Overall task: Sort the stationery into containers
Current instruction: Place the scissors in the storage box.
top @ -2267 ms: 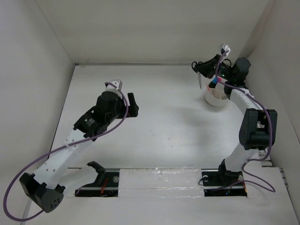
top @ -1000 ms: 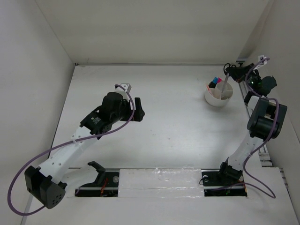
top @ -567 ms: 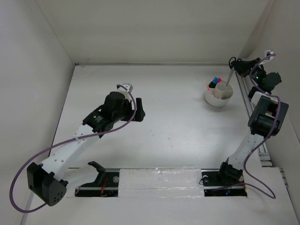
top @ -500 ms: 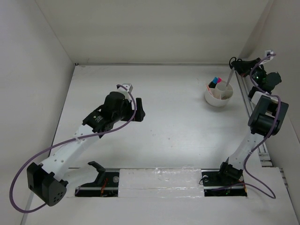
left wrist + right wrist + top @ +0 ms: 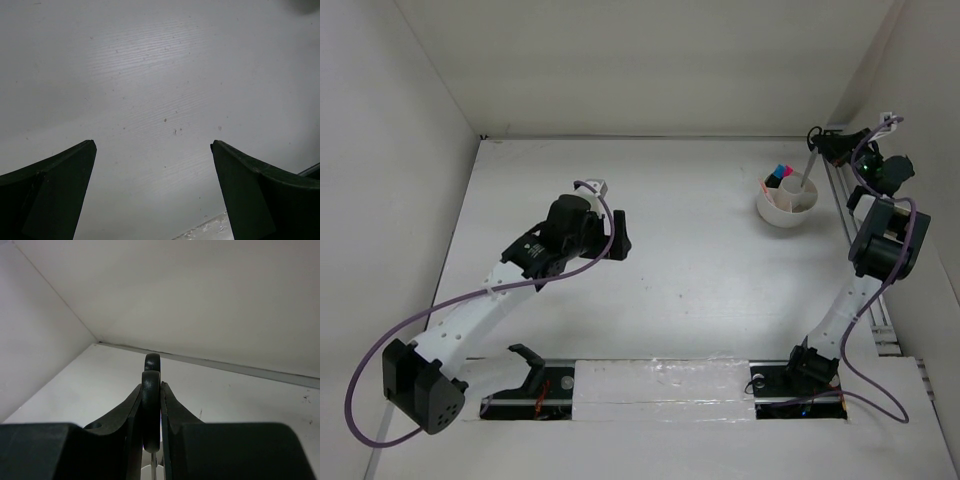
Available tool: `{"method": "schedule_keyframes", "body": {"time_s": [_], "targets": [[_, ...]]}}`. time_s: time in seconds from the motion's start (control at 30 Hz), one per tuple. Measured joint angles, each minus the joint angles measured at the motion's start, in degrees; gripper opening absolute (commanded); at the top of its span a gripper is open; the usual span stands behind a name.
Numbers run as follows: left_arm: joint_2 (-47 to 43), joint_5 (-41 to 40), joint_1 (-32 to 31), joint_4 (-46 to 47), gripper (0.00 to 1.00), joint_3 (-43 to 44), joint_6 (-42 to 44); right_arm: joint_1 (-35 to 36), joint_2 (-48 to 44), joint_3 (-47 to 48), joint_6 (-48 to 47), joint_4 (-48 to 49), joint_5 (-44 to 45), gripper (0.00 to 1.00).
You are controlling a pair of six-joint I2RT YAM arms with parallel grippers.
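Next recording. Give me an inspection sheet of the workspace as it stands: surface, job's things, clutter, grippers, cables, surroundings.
Surface: white table, bare apart from a few small specks.
Job's things: white bowl at the far right; two markers, one with a pink cap and one with a blue cap, standing in it; black-handled scissors held above the bowl, blade pointing down.
Clutter: nothing seen.
Grippers: left gripper open and empty over bare table; right gripper shut on the scissors' handle.
Cables: a purple cable runs along each arm, clear of the bowl.
Surroundings: white walls on three sides; metal rail along the right edge.
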Motion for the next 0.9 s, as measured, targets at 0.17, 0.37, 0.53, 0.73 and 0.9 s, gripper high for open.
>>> {"method": "schedule_keyframes", "body": {"time_s": [0.17,0.37,0.53,0.73,0.9], "targets": [[0.6,0.3,0.0,0.0,1.00,0.0,0.0,0.3,0.4,0.2,0.2,0.0,0.0,0.00],[0.6,0.9,0.0,0.0,1.00,0.0,0.1,1.2,0.4,-3.0,-0.2,0.1,-0.4,0.00],[0.5,1.4,0.0,0.0,1.00,0.0,0.1,1.6,0.4,-5.4,-0.2,0.0,-1.6,0.02],[0.2,1.7,0.0,0.0,1.00,0.0,0.3,1.5,-1.0,-10.1,-1.5,0.0,-1.7,0.13],[-0.3,2.0,0.0,0.0,1.00,0.0,0.5,1.5,-2.8,-13.4,-2.6,0.0,-1.7,0.23]]}}
